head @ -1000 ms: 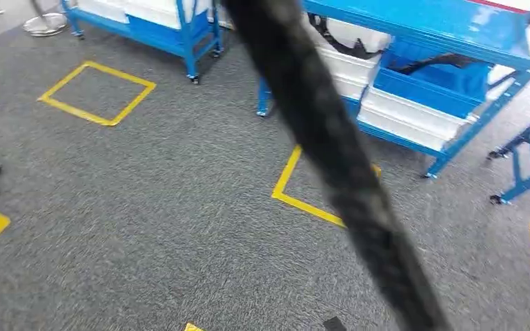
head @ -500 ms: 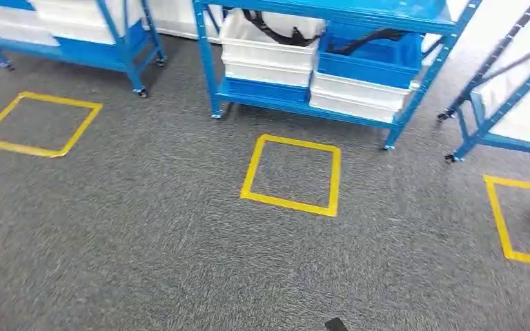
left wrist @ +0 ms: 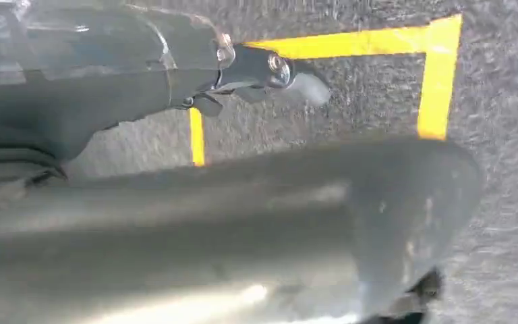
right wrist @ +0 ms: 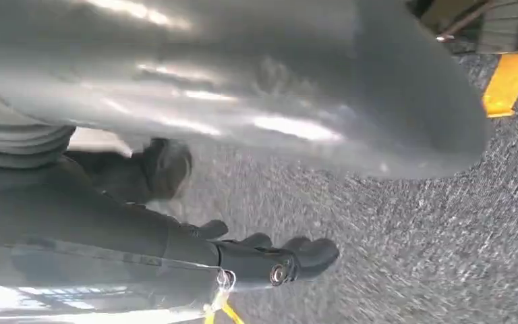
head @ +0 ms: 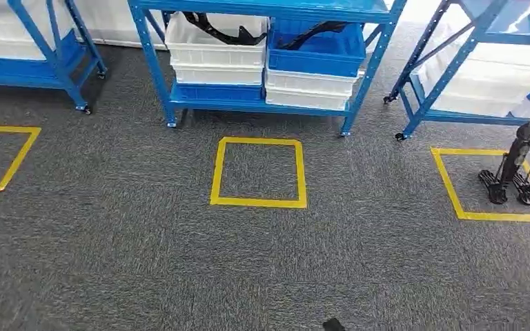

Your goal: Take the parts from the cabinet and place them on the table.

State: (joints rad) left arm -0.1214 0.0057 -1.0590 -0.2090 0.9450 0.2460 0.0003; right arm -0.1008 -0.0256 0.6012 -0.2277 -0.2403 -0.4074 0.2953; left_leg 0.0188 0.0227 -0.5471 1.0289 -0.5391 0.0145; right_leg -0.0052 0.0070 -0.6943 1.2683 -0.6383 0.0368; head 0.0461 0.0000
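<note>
Black curved parts (head: 222, 29) lie in white bin (head: 215, 43) and blue bin (head: 315, 52) on blue cabinet (head: 262, 58), long axes roughly crosswise. Left robot hand (left wrist: 256, 71), right robot hand (right wrist: 270, 260): fingers extended, holding nothing, above carpet.

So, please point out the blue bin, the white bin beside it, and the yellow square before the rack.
blue bin (head: 308, 56), head view, front wall.
white bin (head: 215, 49), head view, front wall.
yellow square (head: 257, 202), head view, near tape edge.

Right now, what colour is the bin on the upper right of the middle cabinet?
Blue; the bin shows best in the head view.
</note>
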